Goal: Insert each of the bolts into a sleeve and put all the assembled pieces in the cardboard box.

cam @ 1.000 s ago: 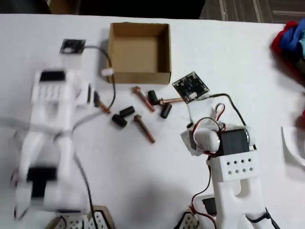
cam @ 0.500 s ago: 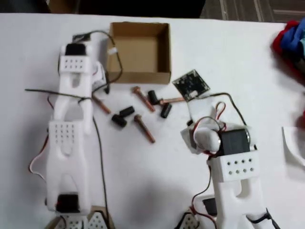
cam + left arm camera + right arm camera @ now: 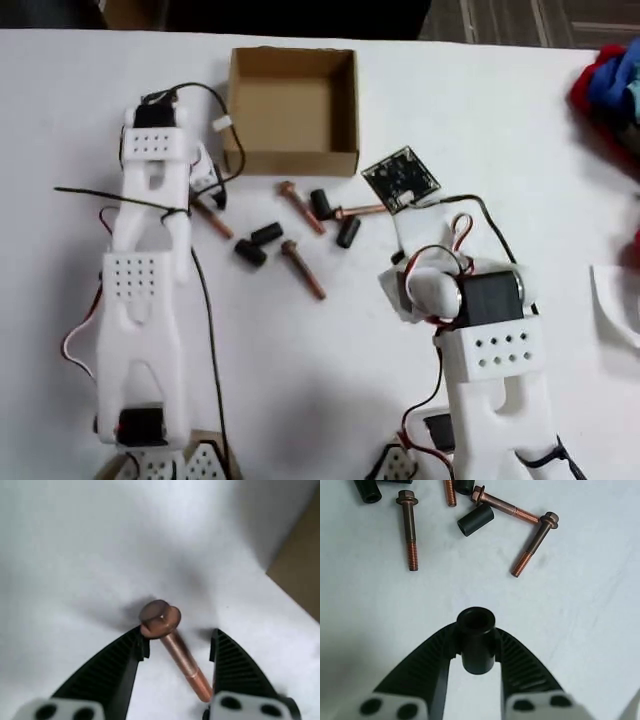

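Note:
My left gripper (image 3: 178, 642) is open and straddles a copper bolt (image 3: 172, 640) lying on the white table; one finger touches the bolt's head. From above, this gripper (image 3: 205, 195) sits just left of the cardboard box (image 3: 292, 110), over the leftmost bolt (image 3: 213, 219). My right gripper (image 3: 476, 647) is shut on a black sleeve (image 3: 476, 645), held with its bore facing the camera. Ahead of it lie four more bolts (image 3: 408, 530) (image 3: 507, 507) (image 3: 535, 542) and loose sleeves (image 3: 475, 520). The box is empty.
Loose bolts (image 3: 302, 268) and black sleeves (image 3: 266, 235) are scattered between the arms, below the box. The right arm (image 3: 480, 320) rests at the lower right. Coloured cloth (image 3: 610, 85) lies at the far right edge. Cables trail along the left arm.
The left arm swung forward toward the box and came down over the leftmost bolt. The right arm kept still with its sleeve.

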Available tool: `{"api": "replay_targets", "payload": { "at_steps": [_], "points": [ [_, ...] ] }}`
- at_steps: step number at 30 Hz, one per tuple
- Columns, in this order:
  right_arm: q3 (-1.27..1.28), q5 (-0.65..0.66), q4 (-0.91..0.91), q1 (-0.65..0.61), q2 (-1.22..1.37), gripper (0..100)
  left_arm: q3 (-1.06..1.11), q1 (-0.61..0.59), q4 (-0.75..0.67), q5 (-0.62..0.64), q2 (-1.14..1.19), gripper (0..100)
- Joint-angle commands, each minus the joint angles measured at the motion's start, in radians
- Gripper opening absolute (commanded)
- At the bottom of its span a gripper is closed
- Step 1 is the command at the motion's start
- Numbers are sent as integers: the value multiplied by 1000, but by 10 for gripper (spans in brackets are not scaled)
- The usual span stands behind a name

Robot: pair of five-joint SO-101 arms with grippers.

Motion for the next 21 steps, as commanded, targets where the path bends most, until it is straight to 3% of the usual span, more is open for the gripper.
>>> {"api": "replay_targets", "payload": {
  "at_steps": [1, 2, 5, 12, 17, 21],
  "points": [
    [5, 2, -1, 7, -30, 22, -15, -35, -46, 11, 12, 87],
    [15, 2, -2, 7, -30, 22, -15, -35, -44, 9, 12, 23],
    [43, 2, -41, 5, -30, 22, -15, -29, -29, -28, 12, 36],
    [46, 5, -48, 7, -30, 22, -8, 43, 31, -505, 9, 25],
    [46, 8, -50, 7, -30, 23, -7, 25, 31, -540, 9, 41],
    [46, 9, -51, 7, -30, 23, -5, 32, 32, -543, 9, 195]
  ]
}}
